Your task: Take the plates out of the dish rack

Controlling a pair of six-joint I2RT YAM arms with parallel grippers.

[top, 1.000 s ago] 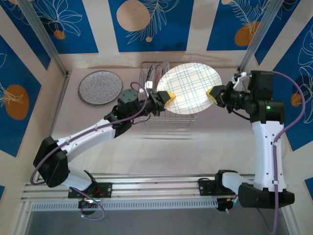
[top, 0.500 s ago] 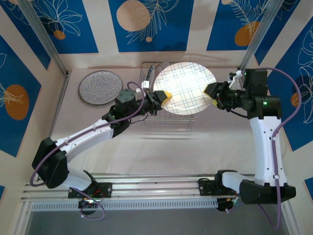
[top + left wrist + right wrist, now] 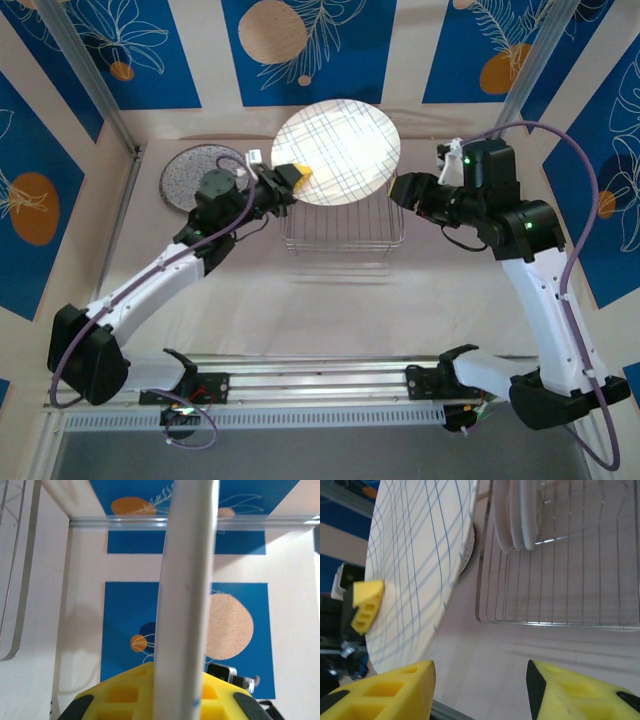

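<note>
Beige table [image 3: 330, 300]: left gripper [image 3: 297, 174] pinching lined plate [image 3: 340, 150] above dish rack [image 3: 345, 225]; right gripper [image 3: 405, 188] spread, apart; speckled plate [image 3: 180, 175] far-left corner.

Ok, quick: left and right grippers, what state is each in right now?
Left gripper: closed on the rim of the blue-lined plate.
Right gripper: open, jaws apart, holding nothing.

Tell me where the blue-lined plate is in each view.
Top external: blue-lined plate, upper centre, above the dish rack.
Left wrist: edge-on vertical band, centre.
Right wrist: left half, face showing.
Shared landmark: yellow fingers of the left gripper, on the plate's rim.
</note>
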